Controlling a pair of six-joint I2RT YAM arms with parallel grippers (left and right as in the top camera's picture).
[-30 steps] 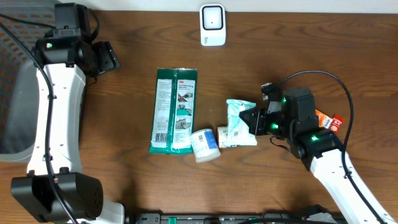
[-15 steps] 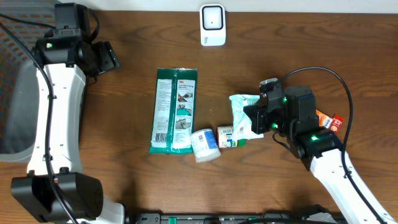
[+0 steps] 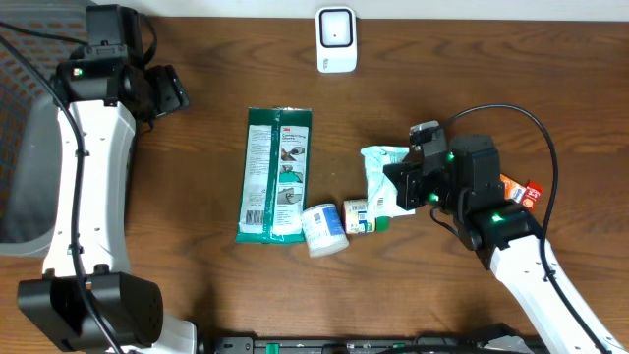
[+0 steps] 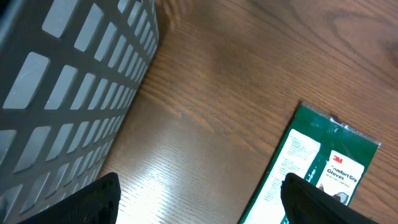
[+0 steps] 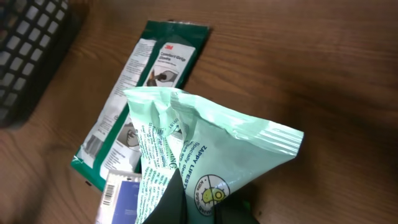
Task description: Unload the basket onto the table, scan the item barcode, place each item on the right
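Note:
My right gripper (image 3: 403,187) is shut on a pale green wipes pouch (image 3: 379,175) and holds it tilted well above the table, right of centre. The right wrist view shows the pouch (image 5: 211,140) crumpled, fanning out from the dark fingers (image 5: 180,202) pinching its lower edge. A white barcode scanner (image 3: 336,39) stands at the table's far edge. At the far left, near the basket, my left gripper (image 3: 173,90) hangs open over bare wood, with nothing between its fingers (image 4: 93,199).
A green 3M gloves pack (image 3: 277,174) lies flat at centre. Below it sit a white tub (image 3: 324,229) and a small jar (image 3: 360,216) with a green lid. An orange packet (image 3: 518,192) lies behind the right arm. A grey basket (image 3: 20,167) stands at the left edge.
The right gripper has turned the green pouch slightly, off the small jar, which now shows. The left arm has not moved.

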